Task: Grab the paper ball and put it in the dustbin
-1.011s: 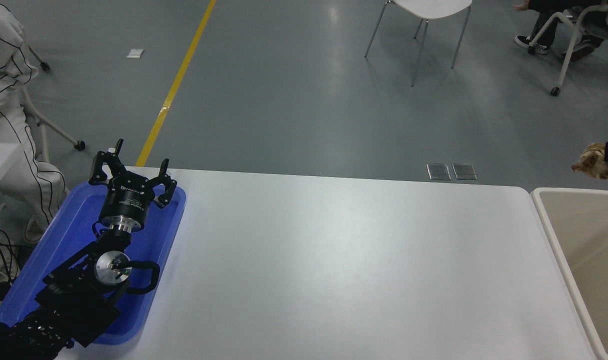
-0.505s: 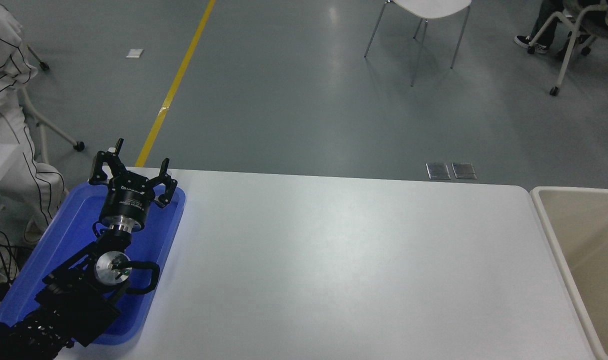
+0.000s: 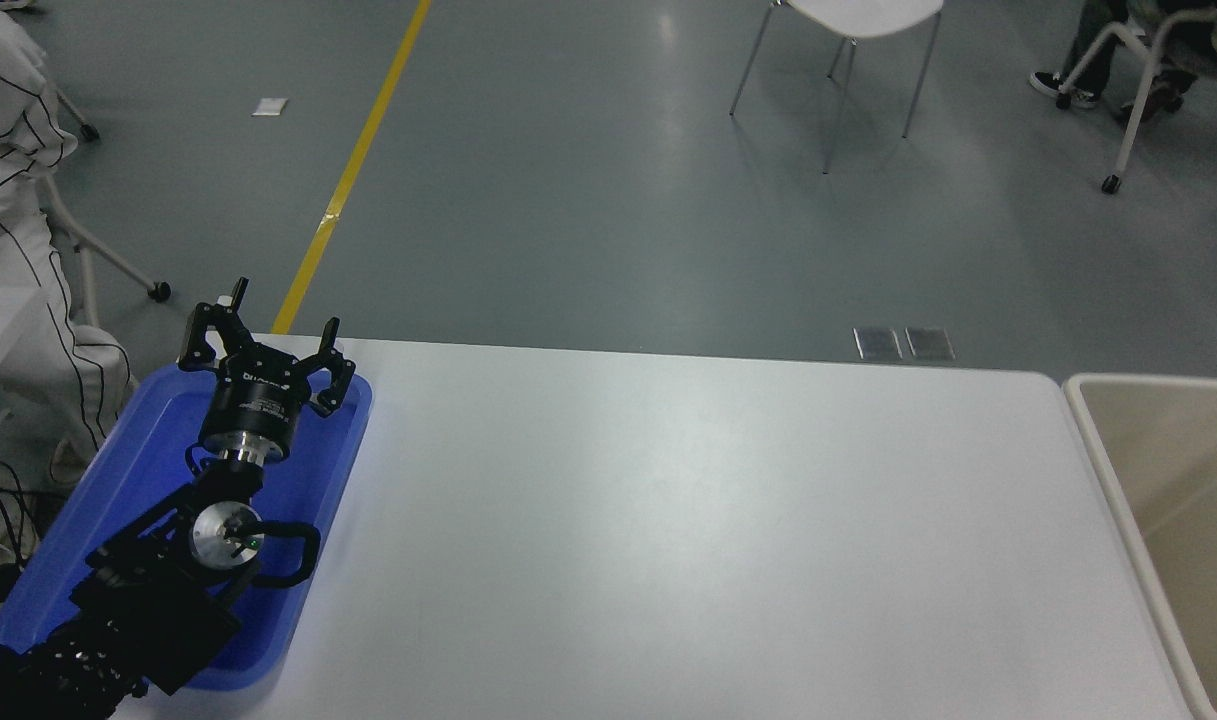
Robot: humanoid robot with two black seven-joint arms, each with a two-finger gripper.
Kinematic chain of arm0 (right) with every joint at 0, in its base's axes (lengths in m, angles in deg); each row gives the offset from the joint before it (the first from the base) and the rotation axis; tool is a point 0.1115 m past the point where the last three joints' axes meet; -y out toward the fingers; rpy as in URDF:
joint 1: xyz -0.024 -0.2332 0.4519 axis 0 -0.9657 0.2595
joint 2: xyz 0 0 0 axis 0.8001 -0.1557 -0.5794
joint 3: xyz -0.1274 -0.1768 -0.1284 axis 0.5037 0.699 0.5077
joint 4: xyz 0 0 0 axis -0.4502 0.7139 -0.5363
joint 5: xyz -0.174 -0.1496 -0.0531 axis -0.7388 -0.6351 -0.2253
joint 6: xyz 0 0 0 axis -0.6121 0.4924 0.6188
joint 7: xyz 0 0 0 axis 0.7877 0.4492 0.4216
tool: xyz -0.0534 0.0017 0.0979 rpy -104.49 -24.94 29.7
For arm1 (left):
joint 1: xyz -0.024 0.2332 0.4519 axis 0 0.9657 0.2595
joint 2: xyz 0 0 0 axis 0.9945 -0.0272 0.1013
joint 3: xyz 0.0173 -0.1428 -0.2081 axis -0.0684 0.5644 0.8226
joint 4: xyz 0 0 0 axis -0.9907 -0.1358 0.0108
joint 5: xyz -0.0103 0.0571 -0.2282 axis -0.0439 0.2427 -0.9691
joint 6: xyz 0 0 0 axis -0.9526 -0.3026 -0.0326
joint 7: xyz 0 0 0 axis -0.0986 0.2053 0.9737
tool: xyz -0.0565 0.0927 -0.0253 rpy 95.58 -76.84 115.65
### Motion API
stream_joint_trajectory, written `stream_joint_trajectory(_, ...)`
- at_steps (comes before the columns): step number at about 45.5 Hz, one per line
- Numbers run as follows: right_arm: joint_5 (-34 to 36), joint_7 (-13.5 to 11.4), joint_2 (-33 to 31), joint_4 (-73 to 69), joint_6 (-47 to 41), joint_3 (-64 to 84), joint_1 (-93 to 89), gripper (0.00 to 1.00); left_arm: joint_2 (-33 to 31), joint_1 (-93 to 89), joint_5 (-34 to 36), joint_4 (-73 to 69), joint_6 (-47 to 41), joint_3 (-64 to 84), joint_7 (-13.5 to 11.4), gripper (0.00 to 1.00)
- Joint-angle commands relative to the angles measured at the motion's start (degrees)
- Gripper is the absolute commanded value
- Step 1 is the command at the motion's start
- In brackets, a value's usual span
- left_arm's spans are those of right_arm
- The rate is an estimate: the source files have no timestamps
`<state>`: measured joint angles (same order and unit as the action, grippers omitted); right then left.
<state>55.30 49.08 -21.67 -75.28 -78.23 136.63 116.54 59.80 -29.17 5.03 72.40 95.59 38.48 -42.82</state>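
The left gripper (image 3: 268, 345), fingers spread, hangs over the blue tray (image 3: 318, 470) on the white table (image 3: 668, 540). The dustbin (image 3: 1098, 440) stands at the table's right end; a white chair (image 3: 858, 20) stands well beyond.

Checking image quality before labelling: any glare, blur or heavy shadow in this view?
Head view: sharp overall; a soft bright sheen sits on the white table, pale reflections streak the grey floor, and shadows are faint, even under the left hand over the blue tray.
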Motion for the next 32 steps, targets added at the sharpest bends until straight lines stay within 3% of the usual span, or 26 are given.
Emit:
stream_joint_trajectory(1,2.8,0.0,5.1,12.2,4.5,-12.5,-16.7,0.0,0.0,-0.1,0.0,0.0,0.0,0.0,0.0,1.0)
stream_joint_trajectory(7,6.6,0.0,10.8,20.2,5.5,-17.5,-23.5,0.0,0.0,0.0,0.0,0.0,0.0,0.0,0.0,1.0)
stream_joint_trajectory(16,6.6,0.0,20.2,34.5,7.7,-24.0,-34.9,0.0,0.0,0.0,0.0,0.0,0.0,0.0,0.0,1.0)
stream_joint_trajectory(32,6.6,0.1,26.6,43.1,11.4,-27.9,-41.6,0.0,0.0,-0.1,0.0,0.0,0.0,0.0,0.0,1.0)
